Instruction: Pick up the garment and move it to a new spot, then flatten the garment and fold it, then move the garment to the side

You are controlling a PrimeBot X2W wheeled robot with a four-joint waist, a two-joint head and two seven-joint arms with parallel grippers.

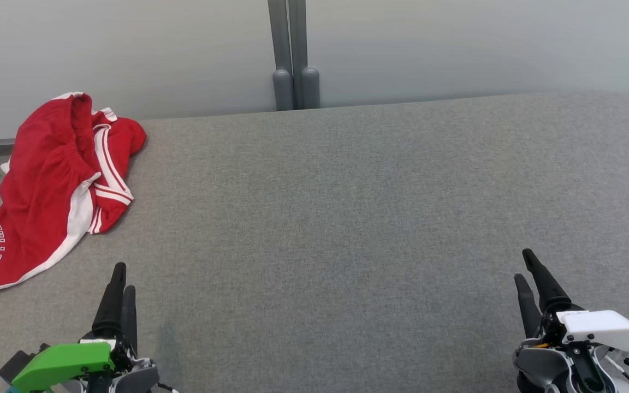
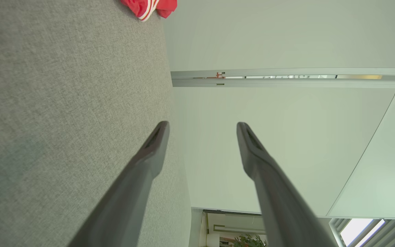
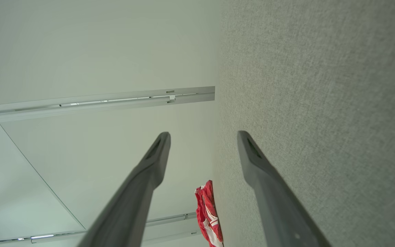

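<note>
Lying crumpled at the far left corner of the grey desk [image 1: 347, 218], red garment [image 1: 47, 185]; left hand [image 1: 124, 277] and right hand [image 1: 523, 265] near front edge, both spread, empty.

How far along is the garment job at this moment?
Done: nothing visible. The red garment lies bunched and unfolded at the far left corner of the table. In hand: nothing. The left tool and right tool sit open and empty near the robot. Left: pick up, relocate, flatten, fold, set aside.
</note>
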